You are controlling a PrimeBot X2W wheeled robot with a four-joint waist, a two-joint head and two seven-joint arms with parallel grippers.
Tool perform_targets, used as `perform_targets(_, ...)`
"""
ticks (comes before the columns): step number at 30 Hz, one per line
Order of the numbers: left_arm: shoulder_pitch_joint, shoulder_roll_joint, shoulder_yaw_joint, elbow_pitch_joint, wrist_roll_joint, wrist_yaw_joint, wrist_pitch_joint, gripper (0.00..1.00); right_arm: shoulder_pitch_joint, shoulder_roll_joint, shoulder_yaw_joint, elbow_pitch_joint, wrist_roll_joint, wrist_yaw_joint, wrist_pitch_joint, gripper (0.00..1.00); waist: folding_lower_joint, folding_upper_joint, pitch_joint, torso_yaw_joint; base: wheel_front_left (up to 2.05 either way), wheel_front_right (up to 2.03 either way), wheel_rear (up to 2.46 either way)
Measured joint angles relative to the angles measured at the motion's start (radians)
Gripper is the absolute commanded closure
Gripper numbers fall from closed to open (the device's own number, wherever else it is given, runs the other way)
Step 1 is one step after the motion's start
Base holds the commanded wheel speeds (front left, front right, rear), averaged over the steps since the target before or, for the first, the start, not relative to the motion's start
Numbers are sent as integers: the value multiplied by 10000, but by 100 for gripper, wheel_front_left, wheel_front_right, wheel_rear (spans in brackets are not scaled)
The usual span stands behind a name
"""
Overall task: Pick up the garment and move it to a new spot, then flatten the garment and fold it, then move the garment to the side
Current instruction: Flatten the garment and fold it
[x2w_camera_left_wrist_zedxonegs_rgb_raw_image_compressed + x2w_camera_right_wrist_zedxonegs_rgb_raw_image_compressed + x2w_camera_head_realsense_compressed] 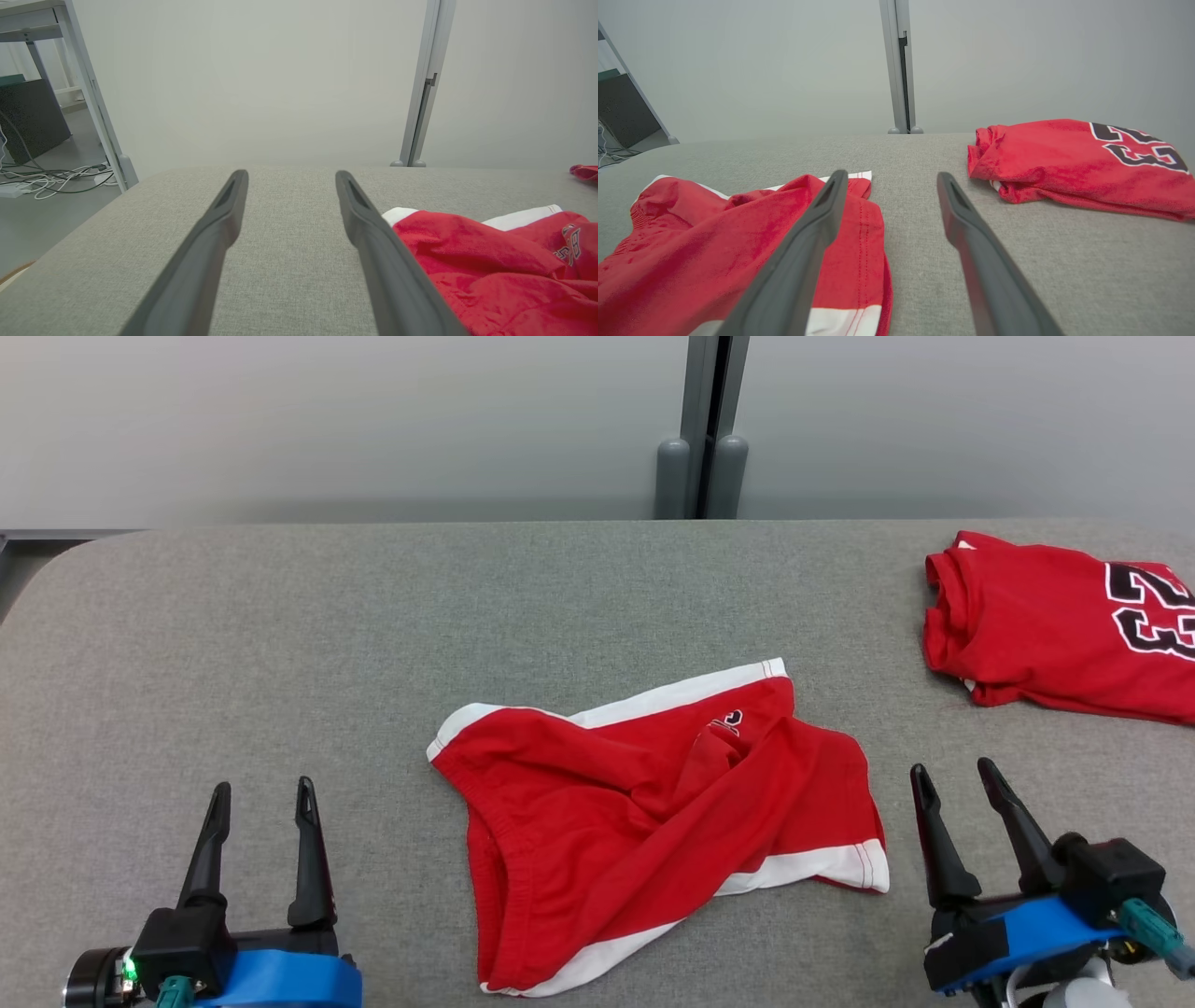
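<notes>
The left end effector (263, 787) is hovering at the near left of the tabletop (280, 635), fingers pointing away from the robot, spread wide and gripping nothing. The right end effector (953, 768) is hovering at the near right, its fingers leaning slightly leftward, likewise spread wide and empty. The shorts (653, 803) are lying rumpled in the middle between the two, just beside the right end effector's left finger. They are stretching mostly side to side, with the gathered waistband facing near left and the white-trimmed leg hems facing far and right; a fold is bunching up across the centre. A folded jersey (1046, 625) is resting at the far right, well apart from the shorts. Bare grey surface is lying open to the left and beyond, where the rounded far-left corner is curving away.
</notes>
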Motion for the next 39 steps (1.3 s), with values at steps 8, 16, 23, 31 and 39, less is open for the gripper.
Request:
perform_targets(8,155,0,-27,130,42,-79,0,0,1183,573,-322,-984,-247,0,0,0,0,0,-335,2,0,0,0)
perform_targets(16,494,15,-29,395,144,-171,2,0,1850,802,-328,-654,-788,0,0,0,-1,-1,-773,247,0,0,0)
perform_targets(23,688,81,-50,571,322,-121,2,0,1950,848,-343,-541,-965,0,0,0,0,-1,-973,316,0,0,0)
perform_targets(31,778,153,-71,575,405,0,2,0,1956,851,-368,-389,-1081,0,0,0,0,-1,-1107,361,0,0,0)
perform_targets(39,834,201,-63,587,318,0,2,0,1959,853,-324,-389,-1081,0,0,0,0,0,-1116,324,0,0,0)
